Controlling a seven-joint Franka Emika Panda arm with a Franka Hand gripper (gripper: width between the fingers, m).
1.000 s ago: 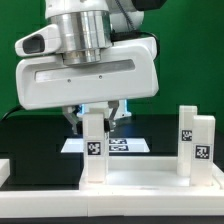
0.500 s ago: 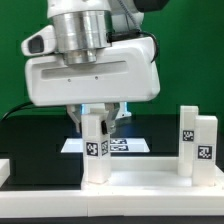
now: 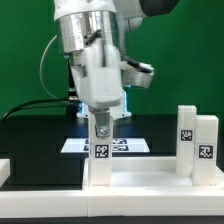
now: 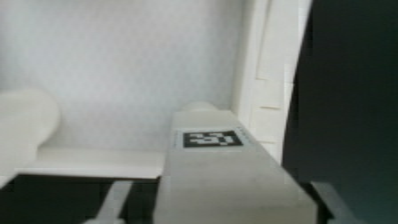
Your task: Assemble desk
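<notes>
Gripper (image 3: 103,120) rotated since earlier, clamping upright leg (image 3: 100,155).

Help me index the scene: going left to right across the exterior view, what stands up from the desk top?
Leg held under the gripper, tag at → leg with tag → outermost leg with tag.

The exterior view looks level and close across the top (image 3: 150,178) at the leg (image 3: 100,150), while the wrist view looks steeply down along that same leg (image 4: 222,170), very near.
</notes>
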